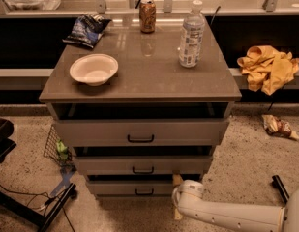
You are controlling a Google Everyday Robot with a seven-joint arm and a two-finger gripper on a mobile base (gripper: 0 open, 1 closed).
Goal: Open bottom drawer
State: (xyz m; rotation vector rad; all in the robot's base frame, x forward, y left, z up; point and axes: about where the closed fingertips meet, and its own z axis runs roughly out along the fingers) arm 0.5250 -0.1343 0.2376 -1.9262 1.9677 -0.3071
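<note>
The bottom drawer (139, 187) is the lowest and slimmest of three grey fronts, with a small black bar handle (144, 192). All three fronts stand a little out from the cabinet, with dark gaps above them. My gripper (180, 197) is at the end of the white arm (226, 216) that reaches in from the lower right. It is low, just off the right end of the bottom drawer front and right of its handle.
On the cabinet top (149, 66) are a white bowl (94, 69), a chip bag (86, 29), a soda can (147, 15) and a water bottle (191, 34). A yellow cloth (267, 66) lies on a ledge at right. A wrapper (278, 126), a wire basket (56, 146) and black cables (28, 204) are on the floor.
</note>
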